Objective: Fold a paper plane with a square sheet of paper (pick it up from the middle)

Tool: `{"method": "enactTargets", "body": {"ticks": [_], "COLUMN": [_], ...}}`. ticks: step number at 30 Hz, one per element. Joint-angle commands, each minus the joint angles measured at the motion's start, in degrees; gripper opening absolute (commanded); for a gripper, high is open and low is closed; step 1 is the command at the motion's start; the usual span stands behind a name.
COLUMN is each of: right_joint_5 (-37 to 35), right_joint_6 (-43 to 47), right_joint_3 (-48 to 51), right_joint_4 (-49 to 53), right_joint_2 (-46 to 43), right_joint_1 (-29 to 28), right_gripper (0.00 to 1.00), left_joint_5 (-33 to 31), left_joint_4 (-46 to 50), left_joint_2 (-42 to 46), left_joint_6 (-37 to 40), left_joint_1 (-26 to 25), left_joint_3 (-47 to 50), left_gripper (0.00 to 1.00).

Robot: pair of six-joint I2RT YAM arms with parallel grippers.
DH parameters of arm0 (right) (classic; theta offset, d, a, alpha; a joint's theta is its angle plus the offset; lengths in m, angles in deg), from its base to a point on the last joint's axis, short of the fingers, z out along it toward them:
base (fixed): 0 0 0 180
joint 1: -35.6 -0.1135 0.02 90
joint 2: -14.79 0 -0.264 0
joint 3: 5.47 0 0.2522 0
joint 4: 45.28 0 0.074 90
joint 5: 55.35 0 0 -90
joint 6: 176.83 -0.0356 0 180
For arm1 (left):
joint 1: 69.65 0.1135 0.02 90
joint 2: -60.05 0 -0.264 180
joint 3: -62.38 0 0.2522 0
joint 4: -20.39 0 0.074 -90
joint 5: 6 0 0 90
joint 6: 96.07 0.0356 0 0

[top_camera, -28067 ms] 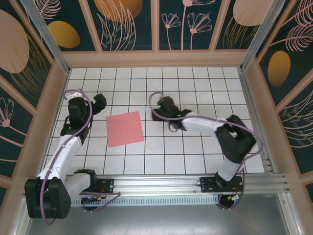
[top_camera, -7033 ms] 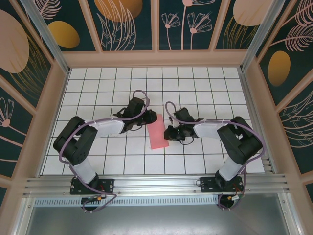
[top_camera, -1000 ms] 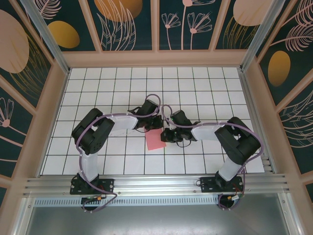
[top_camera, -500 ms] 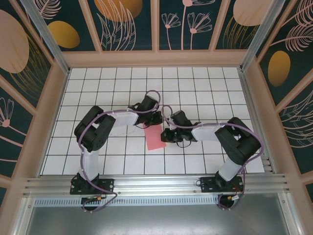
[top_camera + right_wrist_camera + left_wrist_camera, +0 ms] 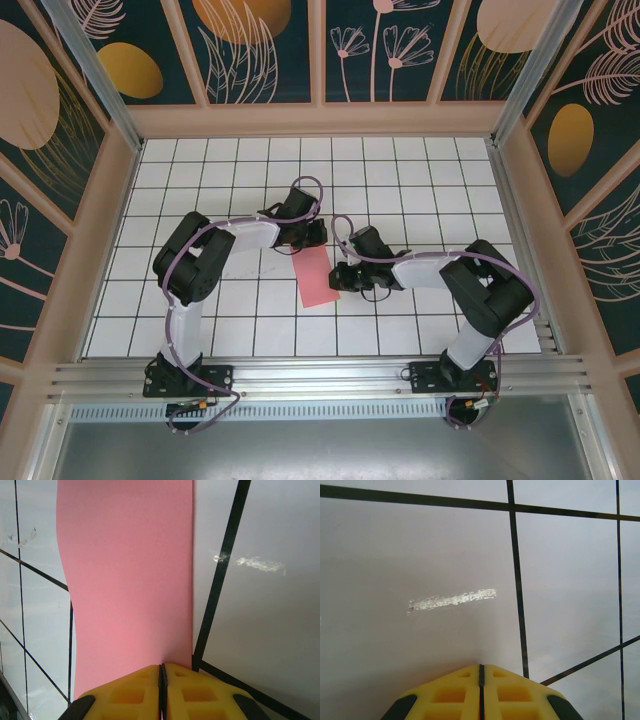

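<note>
The square sheet of paper [image 5: 315, 279] is salmon pink and lies flat on the white grid table as a narrow rectangle, folded in half, with no paper plane shape to it. My right gripper [image 5: 338, 279] is shut, and its yellow fingertips [image 5: 145, 680] press down on the sheet [image 5: 125, 580] close to its right long edge. My left gripper [image 5: 303, 241] is also shut with nothing between its tips. It sits just beyond the sheet's far end. In the left wrist view the left gripper [image 5: 481, 666] hangs low over bare white tile.
The table [image 5: 420, 180] is white tile with black grid lines, enclosed by wooden rails and patterned walls. A rough scratch mark [image 5: 452, 600] crosses the tile ahead of the left fingertips. Another scuff [image 5: 250, 562] lies right of the sheet. Both forearms crowd the table's middle.
My left gripper has slid up and to the left, off the sheet's far end, which is now uncovered. The right gripper and the sheet have stayed put in the last second.
</note>
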Motion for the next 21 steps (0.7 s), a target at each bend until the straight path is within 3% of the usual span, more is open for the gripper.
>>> {"method": "enactTargets", "body": {"ticks": [1,9,16,21], "right_joint_5": [-3.48,-1.69,0.38,-2.15], "right_joint_6": [-0.44,-0.2,-0.34,-0.35], "right_joint_3": [5.37,5.4,-6.93,-13.45], "right_joint_4": [15.65,13.92,10.73,10.91], "right_joint_2": [3.72,0.83,-3.33,-1.4], "right_joint_1": [-1.01,-1.01,-0.16,1.41], "right_gripper": [0.13,0.13,0.15,0.18], "left_joint_5": [-6.28,-3.61,-0.5,0.11], "left_joint_4": [-1.38,-4.83,-7.4,-7.41], "left_joint_2": [-2.96,-3.82,-2.71,-2.28], "left_joint_6": [1.89,2.69,2.74,2.97], "left_joint_1": [2.75,3.59,3.54,3.56], "left_joint_3": [-0.52,2.0,5.33,5.62], "left_gripper": [0.1,0.1,0.09,0.09]}}
